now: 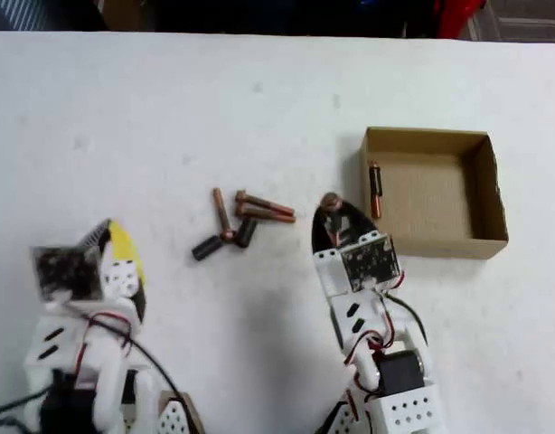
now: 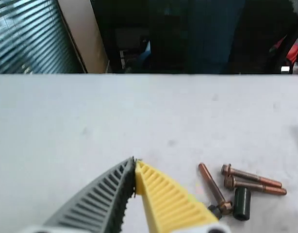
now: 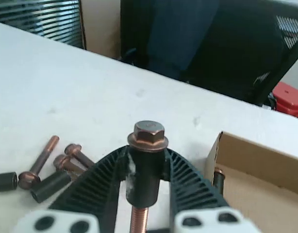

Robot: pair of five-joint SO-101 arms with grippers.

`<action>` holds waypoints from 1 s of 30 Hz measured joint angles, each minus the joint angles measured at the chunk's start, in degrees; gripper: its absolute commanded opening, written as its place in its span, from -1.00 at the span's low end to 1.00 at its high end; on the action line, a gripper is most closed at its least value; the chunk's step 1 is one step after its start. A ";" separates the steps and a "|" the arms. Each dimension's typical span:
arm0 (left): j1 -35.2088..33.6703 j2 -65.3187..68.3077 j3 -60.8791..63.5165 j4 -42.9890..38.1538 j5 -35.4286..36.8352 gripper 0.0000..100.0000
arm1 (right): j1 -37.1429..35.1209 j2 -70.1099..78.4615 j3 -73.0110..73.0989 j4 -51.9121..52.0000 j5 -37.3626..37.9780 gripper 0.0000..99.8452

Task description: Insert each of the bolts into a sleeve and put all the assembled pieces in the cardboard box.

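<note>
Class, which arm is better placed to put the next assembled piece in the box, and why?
Right. The right gripper holds a bolt already in a sleeve beside the box; the left gripper is shut, empty, and left of the loose bolts.

An office-style workroom: a plain white counter (image 1: 169,99) stands before slatted window blinds (image 2: 27,36) at 11 o'clock, beside a strip of beige wall (image 2: 81,34). Past the counter's far edge, toward 1 o'clock, a black mesh-backed chair (image 3: 258,53) sits next to a red object (image 3: 290,99) in the dim room.
</note>
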 measured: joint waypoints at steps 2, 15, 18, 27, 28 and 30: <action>0.00 0.00 4.57 -0.53 0.00 -0.96 | 0.79 0.00 -1.41 4.22 0.00 -0.97; 0.00 0.97 24.44 -7.38 0.00 -0.96 | 6.59 -0.09 -16.88 17.41 0.00 -0.97; 0.00 0.97 26.46 -7.38 0.00 -0.96 | 6.95 0.70 -18.37 17.41 0.00 -0.97; 0.00 1.05 29.27 -6.51 0.00 -0.96 | 10.99 21.63 -32.18 17.58 0.26 -0.96; 0.00 1.05 29.27 -5.71 0.00 -0.96 | 11.96 25.05 -34.20 17.58 0.26 -0.96; 0.00 1.05 29.27 -3.78 0.00 -0.96 | 13.98 32.26 -38.15 17.58 0.26 -0.96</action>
